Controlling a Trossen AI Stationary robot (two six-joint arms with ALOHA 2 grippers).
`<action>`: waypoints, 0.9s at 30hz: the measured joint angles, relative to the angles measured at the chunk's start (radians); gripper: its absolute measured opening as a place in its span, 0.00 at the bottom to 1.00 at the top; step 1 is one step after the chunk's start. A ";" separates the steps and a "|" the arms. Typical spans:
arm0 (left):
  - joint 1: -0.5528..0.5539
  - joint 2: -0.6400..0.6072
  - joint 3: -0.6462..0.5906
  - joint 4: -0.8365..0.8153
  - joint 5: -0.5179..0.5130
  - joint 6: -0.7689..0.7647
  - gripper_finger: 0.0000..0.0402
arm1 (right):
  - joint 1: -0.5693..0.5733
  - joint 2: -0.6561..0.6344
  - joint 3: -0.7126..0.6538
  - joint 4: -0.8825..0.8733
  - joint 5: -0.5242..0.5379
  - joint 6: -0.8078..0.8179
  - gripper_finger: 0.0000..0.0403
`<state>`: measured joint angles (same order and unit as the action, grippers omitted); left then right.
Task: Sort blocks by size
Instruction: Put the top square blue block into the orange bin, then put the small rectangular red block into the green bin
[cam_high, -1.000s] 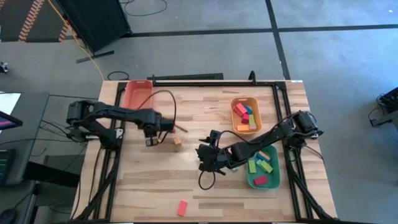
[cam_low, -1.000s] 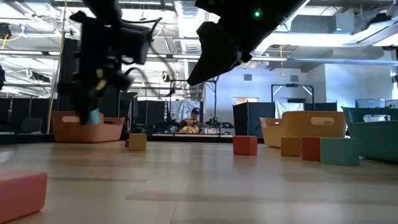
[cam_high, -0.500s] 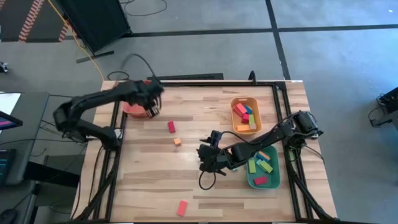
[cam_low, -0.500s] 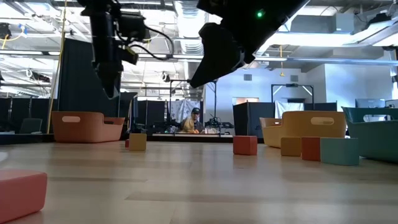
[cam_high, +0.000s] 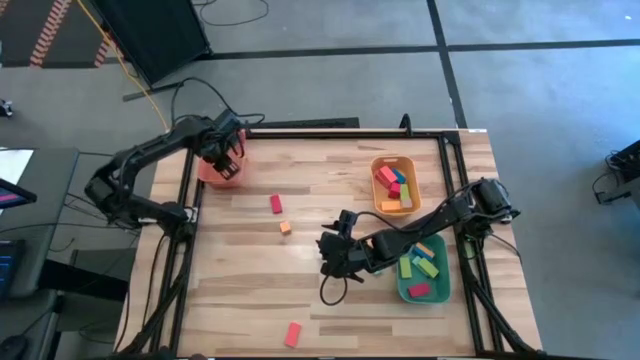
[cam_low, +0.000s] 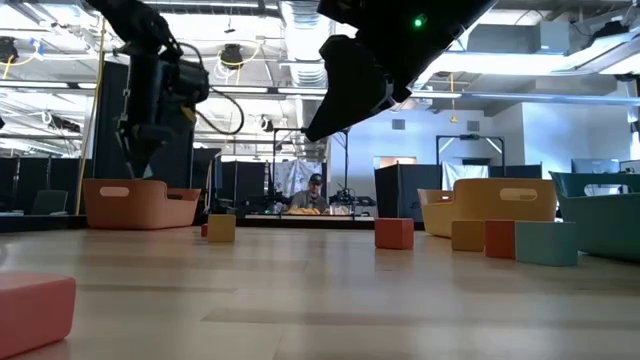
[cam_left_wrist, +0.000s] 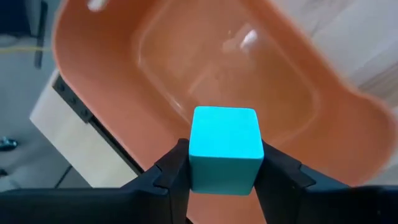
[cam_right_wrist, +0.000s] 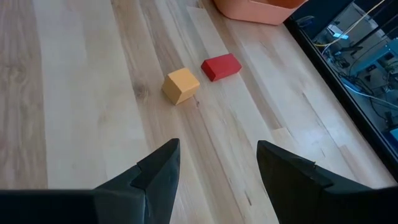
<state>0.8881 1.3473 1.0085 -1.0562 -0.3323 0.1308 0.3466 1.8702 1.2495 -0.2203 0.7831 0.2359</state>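
Two dark, jointed robot arms with black cabling

Both arms are matte black throughout, built of slim tubular links joined by chunkier rounded joint housings. A loose black cable loops off the left arm (cam_high: 150, 160) near its wrist and another curls from the right arm (cam_high: 440, 215) by its wrist block. The left claw (cam_left_wrist: 224, 177) has two flat black fingers (cam_left_wrist: 171, 174) with angular, stepped inner edges. The right claw (cam_right_wrist: 214, 171) has the same black, wedge-shaped fingers (cam_right_wrist: 158, 171) with faceted, bevelled faces. In the low view, a small green light glows on the right arm's dark housing.
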 joint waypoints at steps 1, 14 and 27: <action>0.011 0.006 -0.006 0.000 0.009 0.006 0.36 | 0.000 0.000 0.000 0.000 0.000 0.000 0.61; 0.032 0.013 -0.025 0.047 0.067 0.046 0.38 | 0.000 0.000 0.000 -0.002 0.000 0.002 0.61; 0.032 0.013 -0.021 0.046 0.066 0.057 0.56 | 0.000 0.000 0.000 -0.003 0.000 0.001 0.61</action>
<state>0.9199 1.3601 0.9879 -1.0098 -0.2665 0.1877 0.3466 1.8702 1.2495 -0.2230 0.7830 0.2371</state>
